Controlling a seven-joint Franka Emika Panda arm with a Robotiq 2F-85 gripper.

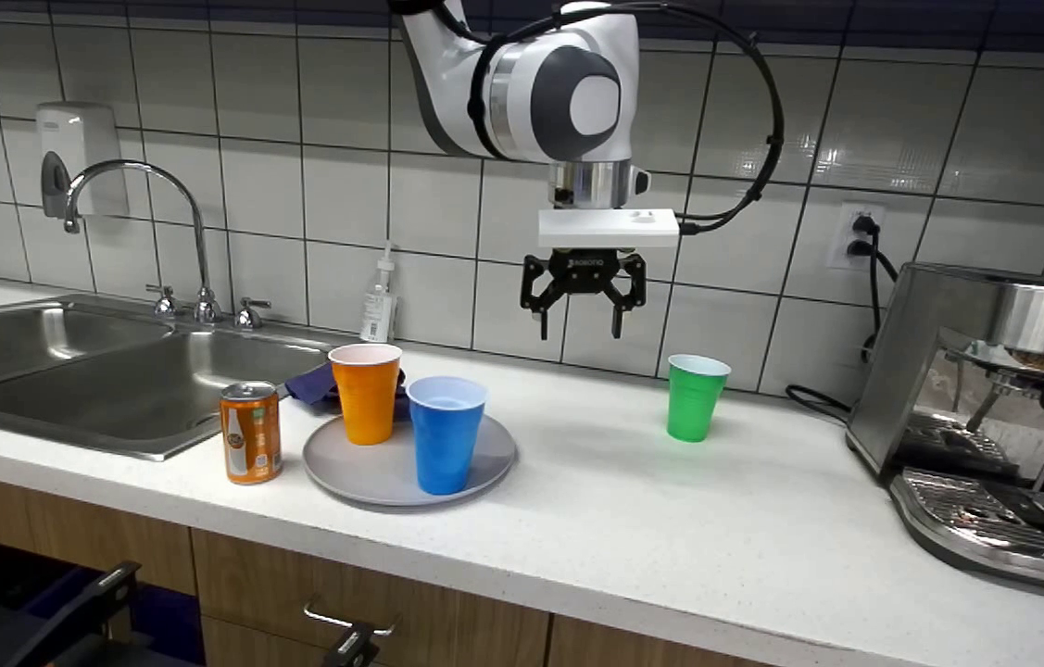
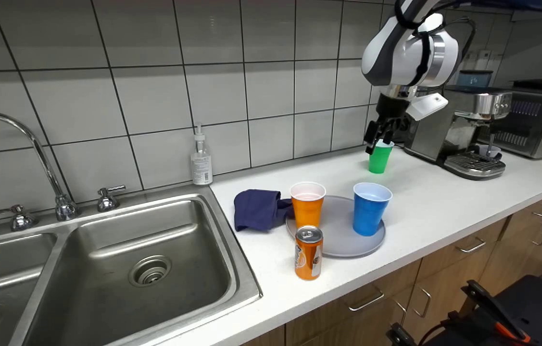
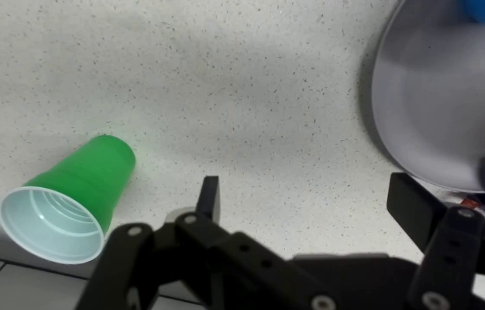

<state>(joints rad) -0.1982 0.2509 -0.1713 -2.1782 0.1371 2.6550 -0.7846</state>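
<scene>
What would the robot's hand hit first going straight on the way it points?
Probably the white countertop, between the green cup and gray plate; the hand points down, though depth is unclear.

"ROBOTIQ" on the gripper (image 1: 580, 327)

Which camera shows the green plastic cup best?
The wrist view: the green plastic cup looks biggest there, and you can see into its pale inside. Both exterior views show it smaller, from the side, standing upright; in an exterior view, the fingers cover part of its rim.
</scene>
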